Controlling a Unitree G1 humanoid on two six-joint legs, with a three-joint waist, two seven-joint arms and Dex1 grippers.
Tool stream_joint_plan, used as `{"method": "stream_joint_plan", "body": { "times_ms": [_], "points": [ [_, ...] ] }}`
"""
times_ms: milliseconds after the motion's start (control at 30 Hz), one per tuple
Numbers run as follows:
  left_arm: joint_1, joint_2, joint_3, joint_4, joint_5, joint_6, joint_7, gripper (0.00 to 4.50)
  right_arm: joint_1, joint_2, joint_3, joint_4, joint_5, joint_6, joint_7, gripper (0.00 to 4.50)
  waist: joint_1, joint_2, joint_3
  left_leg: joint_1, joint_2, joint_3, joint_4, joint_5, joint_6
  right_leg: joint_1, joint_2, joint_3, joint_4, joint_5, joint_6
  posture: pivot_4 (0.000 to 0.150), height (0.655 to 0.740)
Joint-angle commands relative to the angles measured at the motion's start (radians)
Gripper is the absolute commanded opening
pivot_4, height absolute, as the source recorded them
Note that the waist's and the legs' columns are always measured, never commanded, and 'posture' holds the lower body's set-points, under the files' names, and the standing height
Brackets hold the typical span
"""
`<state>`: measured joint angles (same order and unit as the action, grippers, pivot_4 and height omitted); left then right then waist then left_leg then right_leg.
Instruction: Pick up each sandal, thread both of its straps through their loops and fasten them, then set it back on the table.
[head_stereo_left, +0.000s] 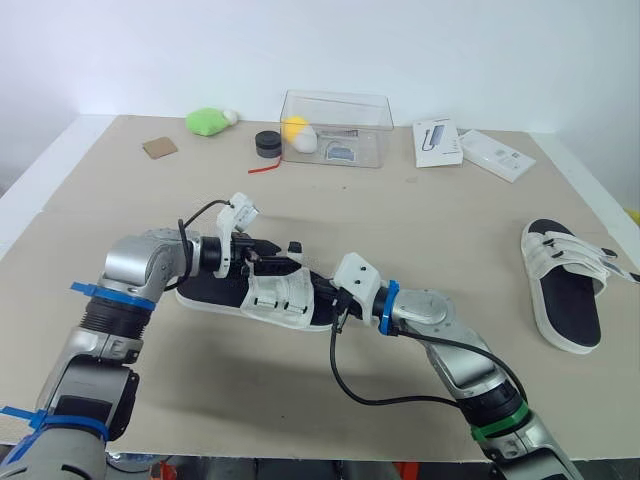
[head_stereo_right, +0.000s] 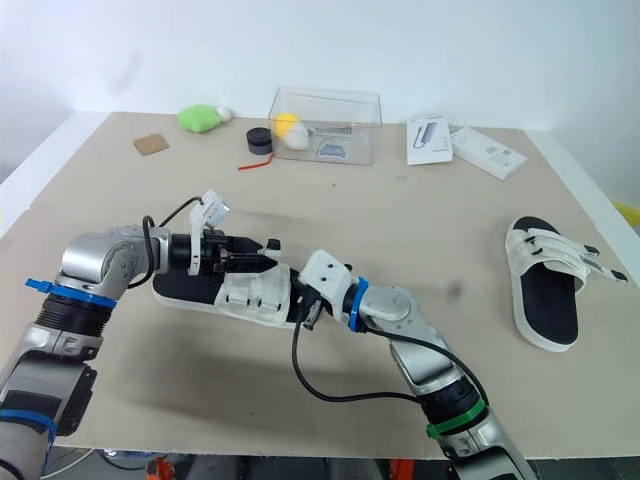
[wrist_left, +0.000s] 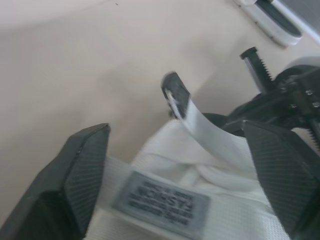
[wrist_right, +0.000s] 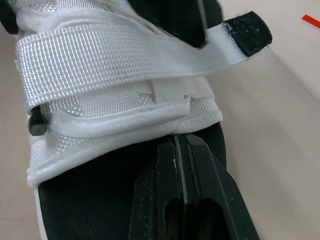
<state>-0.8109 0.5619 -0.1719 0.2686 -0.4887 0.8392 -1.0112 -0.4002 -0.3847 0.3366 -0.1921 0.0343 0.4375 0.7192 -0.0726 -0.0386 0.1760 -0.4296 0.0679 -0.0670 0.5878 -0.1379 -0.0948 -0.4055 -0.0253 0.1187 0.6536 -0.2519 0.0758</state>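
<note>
**Loose strap may escape the left gripper**

The sandal (head_stereo_left: 250, 297) lies on the table (head_stereo_left: 420, 230), flanked by both grippers. Its free strap (wrist_left: 197, 122) rises between the left gripper's (wrist_left: 177, 140) spread fingers. An off-centre closure could flick it aside. The right gripper (wrist_right: 186, 142), fingers pressed together, meets the sandal at its tips. So shallow a brace may let the sandal skid.

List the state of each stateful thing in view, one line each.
near sandal, lying sole down on table
strap, free end loose, sticking up
left gripper, open, straddling the strap
right gripper, shut, tips at the near sandal's upper
far sandal, on table, sole down, strap ends jutting out
clear box, upright, small items inside
</note>
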Motion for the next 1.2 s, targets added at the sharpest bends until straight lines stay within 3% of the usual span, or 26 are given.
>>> {"method": "stream_joint_plan", "body": {
  "times_ms": [33, 233, 333, 467, 633, 800, 833, 900, 933, 967, 1000, 1033, 1067, 1167, 1200],
  "points": [
    [-0.055, 0.001, -0.026, 0.028, 0.073, -0.114, -0.043, 4.42, 0.017, -0.012, 0.021, 0.033, -0.012, 0.020, 0.011, 0.00, 0.000, 0.000, 0.000, 0.000, 0.000, 0.000, 0.000, 0.000, 0.000, 0.000, 0.000, 0.000, 0.000, 0.000, 0.000, 0.150, 0.7400],
    [-0.065, 0.010, -0.125, 0.072, 0.222, -0.320, -0.140, 4.42, 0.016, -0.013, 0.020, 0.032, -0.012, 0.020, 0.010, 0.00, 0.000, 0.000, 0.000, 0.000, 0.000, 0.000, 0.000, 0.000, 0.000, 0.000, 0.000, 0.000, 0.000, 0.000, 0.000, 0.150, 0.7400],
    [-0.046, 0.031, -0.212, 0.107, 0.359, -0.496, -0.166, 4.42, 0.015, -0.012, 0.019, 0.030, -0.012, 0.022, 0.009, 0.00, 0.000, 0.000, 0.000, 0.000, 0.000, 0.000, 0.000, 0.000, 0.000, 0.000, 0.000, 0.000, 0.000, 0.000, 0.000, 0.150, 0.7400],
    [-0.061, 0.010, -0.216, 0.176, 0.418, -0.592, -0.165, 4.42, 0.015, -0.012, 0.017, 0.028, -0.012, 0.023, 0.006, 0.00, 0.000, 0.000, -0.001, 0.000, 0.000, 0.000, 0.000, 0.000, 0.000, 0.000, 0.000, 0.000, 0.000, -0.001, -0.001, 0.150, 0.7400],
    [-0.075, -0.002, -0.171, 0.218, 0.403, -0.616, -0.171, 4.42, 0.024, -0.013, 0.001, 0.019, -0.011, 0.010, -0.008, 0.00, 0.000, 0.001, -0.002, 0.000, 0.000, 0.000, 0.000, 0.000, 0.000, 0.000, 0.000, 0.000, 0.000, -0.001, -0.001, 0.150, 0.7400],
    [-0.088, 0.018, 0.015, 0.149, 0.222, -0.524, -0.215, 4.42, 0.037, -0.005, -0.100, -0.039, 0.104, 0.036, 0.018, 0.00, 0.000, 0.001, -0.001, -0.002, 0.000, 0.000, 0.000, 0.000, 0.000, -0.001, 0.000, 0.000, 0.000, 0.000, 0.001, 0.150, 0.7400],
    [-0.075, 0.041, 0.055, 0.120, 0.185, -0.499, -0.233, 4.50, 0.038, -0.003, -0.136, -0.055, 0.148, 0.052, 0.027, 0.50, 0.000, 0.001, -0.001, -0.004, 0.000, -0.001, 0.000, 0.000, 0.000, -0.002, 0.000, 0.000, 0.000, 0.001, 0.004, 0.150, 0.7400],
    [-0.027, 0.100, 0.126, 0.056, 0.115, -0.436, -0.277, 4.50, 0.037, -0.007, -0.203, -0.088, 0.233, 0.092, 0.048, 0.88, -0.005, 0.003, 0.001, -0.005, 0.000, -0.001, 0.000, 0.000, 0.000, -0.003, 0.000, -0.001, 0.000, 0.001, 0.004, 0.150, 0.7400],
    [0.000, 0.124, 0.141, 0.024, 0.096, -0.416, -0.295, 4.50, 0.037, -0.013, -0.224, -0.100, 0.262, 0.105, 0.057, 1.47, -0.007, 0.004, 0.001, -0.007, 0.000, -0.001, 0.000, 0.000, 0.000, -0.005, 0.000, -0.001, 0.000, 0.001, 0.004, 0.150, 0.7400],
    [0.038, 0.156, 0.148, -0.014, 0.084, -0.412, -0.325, 4.50, 0.035, -0.019, -0.248, -0.111, 0.290, 0.114, 0.066, 1.79, -0.007, 0.005, 0.002, -0.007, 0.000, -0.002, 0.000, 0.000, 0.001, -0.005, 0.000, -0.001, 0.001, 0.001, 0.004, 0.150, 0.7400],
    [0.102, 0.200, 0.162, -0.067, 0.077, -0.440, -0.365, 4.50, 0.029, -0.035, -0.283, -0.120, 0.336, 0.135, 0.088, 2.43, -0.007, 0.005, 0.002, -0.007, 0.000, -0.002, -0.001, -0.001, 0.001, -0.005, 0.000, -0.002, 0.002, -0.001, 0.004, 0.150, 0.7400],
    [0.148, 0.230, 0.173, -0.107, 0.071, -0.460, -0.392, 4.50, 0.025, -0.047, -0.308, -0.127, 0.370, 0.150, 0.103, 2.43, -0.005, 0.005, 0.002, -0.007, 0.000, -0.002, -0.001, -0.001, 0.001, -0.005, 0.000, -0.002, 0.002, -0.001, 0.004, 0.150, 0.7400],
    [0.183, 0.249, 0.193, -0.144, 0.056, -0.468, -0.410, 4.50, 0.017, -0.061, -0.339, -0.136, 0.417, 0.177, 0.123, 3.07, -0.005, 0.007, 0.003, -0.007, 0.000, -0.003, -0.001, -0.001, 0.002, -0.005, 0.000, -0.003, 0.003, -0.002, 0.003, 0.150, 0.7400],
    [0.249, 0.271, 0.217, -0.219, 0.052, -0.523, -0.417, 4.50, -0.003, -0.100, -0.393, -0.157, 0.521, 0.242, 0.159, 4.28, 0.005, 0.007, 0.005, -0.007, 0.000, -0.004, -0.001, -0.001, 0.002, -0.006, 0.000, -0.004, 0.005, -0.003, 0.001, 0.150, 0.7400],
    [0.275, 0.272, 0.205, -0.230, 0.099, -0.615, -0.410, 4.50, -0.014, -0.123, -0.404, -0.165, 0.556, 0.269, 0.177, 4.45, 0.010, 0.007, 0.005, -0.007, 0.000, -0.004, -0.001, -0.001, 0.002, -0.005, -0.001, -0.005, 0.005, -0.003, 0.001, 0.150, 0.7400]
  ]
}}
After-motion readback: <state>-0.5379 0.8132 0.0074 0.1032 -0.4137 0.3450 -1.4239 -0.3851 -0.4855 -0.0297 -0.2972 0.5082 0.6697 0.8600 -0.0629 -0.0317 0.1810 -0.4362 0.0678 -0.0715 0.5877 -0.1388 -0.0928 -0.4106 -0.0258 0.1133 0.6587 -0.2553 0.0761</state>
